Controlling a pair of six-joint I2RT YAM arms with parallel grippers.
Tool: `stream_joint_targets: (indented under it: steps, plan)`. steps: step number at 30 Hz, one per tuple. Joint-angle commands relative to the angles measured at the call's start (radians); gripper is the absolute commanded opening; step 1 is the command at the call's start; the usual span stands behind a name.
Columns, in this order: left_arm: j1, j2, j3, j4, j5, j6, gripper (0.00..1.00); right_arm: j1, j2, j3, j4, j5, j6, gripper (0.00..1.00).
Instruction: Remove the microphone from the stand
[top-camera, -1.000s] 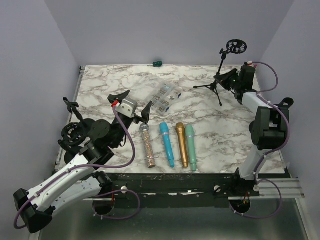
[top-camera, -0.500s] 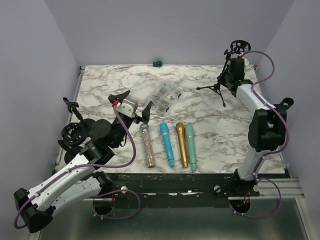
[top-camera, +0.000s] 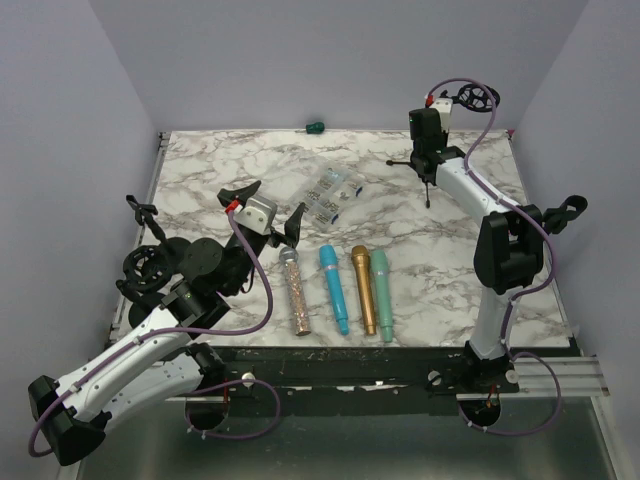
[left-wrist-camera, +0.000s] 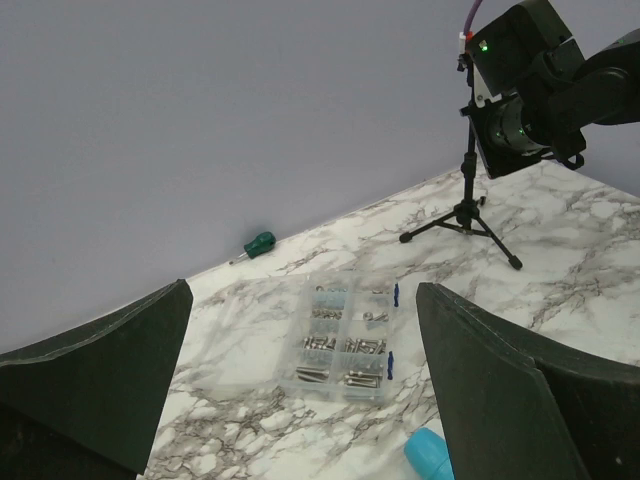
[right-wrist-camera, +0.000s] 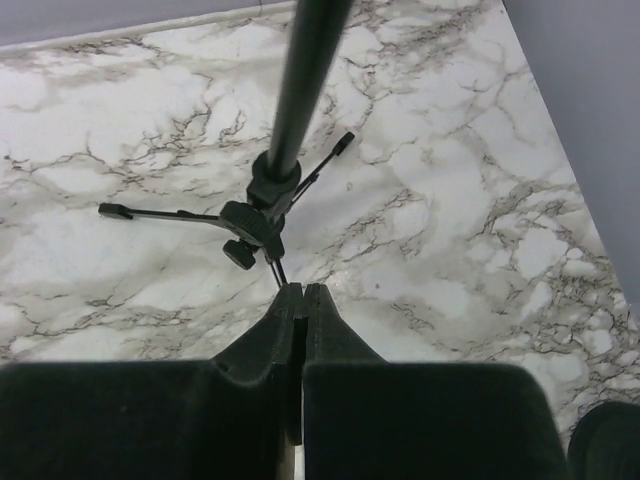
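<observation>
At the upper right of the top view, the stand (top-camera: 427, 192) is standing on the table, its legs below the pressed-together fingers of the right gripper (right-wrist-camera: 303, 290). Four microphones (top-camera: 334, 290) are laid side by side at lower centre, well apart from the stand. Just left of them, the left gripper (top-camera: 268, 207) is held spread wide above the table (top-camera: 200, 170).

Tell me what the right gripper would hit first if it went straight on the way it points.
Most likely the foot of the stand: the shut right gripper points down at its hub, just ahead of it. Depth is unclear, so it could slip past and meet the table.
</observation>
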Motion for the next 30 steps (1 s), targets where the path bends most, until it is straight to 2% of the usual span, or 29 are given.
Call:
stream_joint_targets:
  steps: [1, 4, 7, 13, 17, 23, 26, 30]
  plan:
    - [-0.003, 0.001, 0.027, 0.004, 0.012, -0.002, 0.98, 0.006, 0.020, 0.068, -0.062, 0.045, -0.060, 0.01]
    - [-0.003, 0.002, 0.027, 0.004, 0.014, -0.003, 0.99, 0.005, -0.041, 0.020, -0.038, -0.075, 0.060, 0.01]
    - [-0.003, 0.001, 0.027, 0.004, 0.017, -0.005, 0.99, -0.015, -0.095, -0.057, 0.021, -0.184, 0.219, 0.24]
    - [-0.003, -0.002, 0.027, 0.003, 0.012, -0.001, 0.99, -0.116, -0.158, -0.258, 0.274, -0.477, 0.542, 0.52]
    - [-0.003, -0.013, 0.027, 0.004, 0.016, -0.001, 0.99, -0.175, -0.132, -0.315, 0.454, -0.616, 0.686, 0.56]
    - [-0.004, -0.021, 0.026, 0.006, 0.009, 0.007, 0.98, -0.181, -0.091, -0.345, 0.605, -0.634, 0.812, 0.57]
    - [-0.003, -0.021, 0.025, 0.007, 0.010, 0.007, 0.99, -0.181, -0.071, -0.351, 0.645, -0.628, 0.867, 0.57]
    - [-0.003, -0.021, 0.026, 0.007, 0.009, 0.007, 0.99, -0.181, -0.047, -0.328, 0.593, -0.585, 0.909, 0.57]
